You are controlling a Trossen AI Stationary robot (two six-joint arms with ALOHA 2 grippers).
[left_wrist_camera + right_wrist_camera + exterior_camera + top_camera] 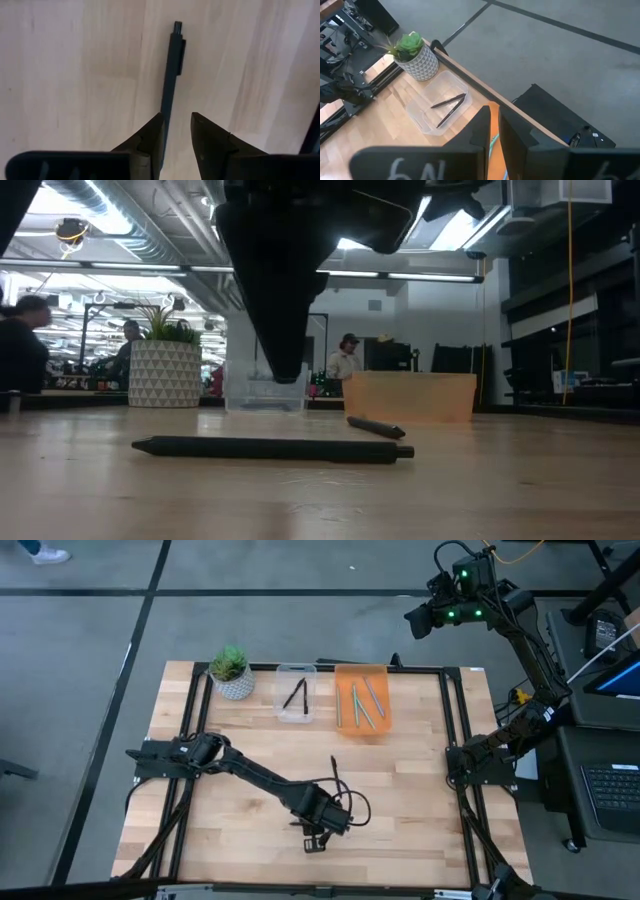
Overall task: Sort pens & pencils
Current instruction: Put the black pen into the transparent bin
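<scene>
My left gripper [318, 839] [176, 122] is open by a narrow gap and points down over the table's near middle. A black pen [170, 75] [270, 448] lies flat on the wood under it and runs beneath one finger [150, 142]; I see no touch. A second black pen [334, 768] [375, 426] lies flat farther back. Two black pens [296, 695] [449, 107] lie in a clear box [283, 690]. Several teal-green pencils [361, 703] lie in an orange tray [385, 700]. My right gripper [494, 120] is raised beyond the table's far right corner, its fingers close together.
A potted plant [231, 671] [165, 370] stands at the far left, beside the clear box. A black frame [445, 710] runs along the table's edges. People show in the room behind the table in the low view. Bare wood lies left and right of my left gripper.
</scene>
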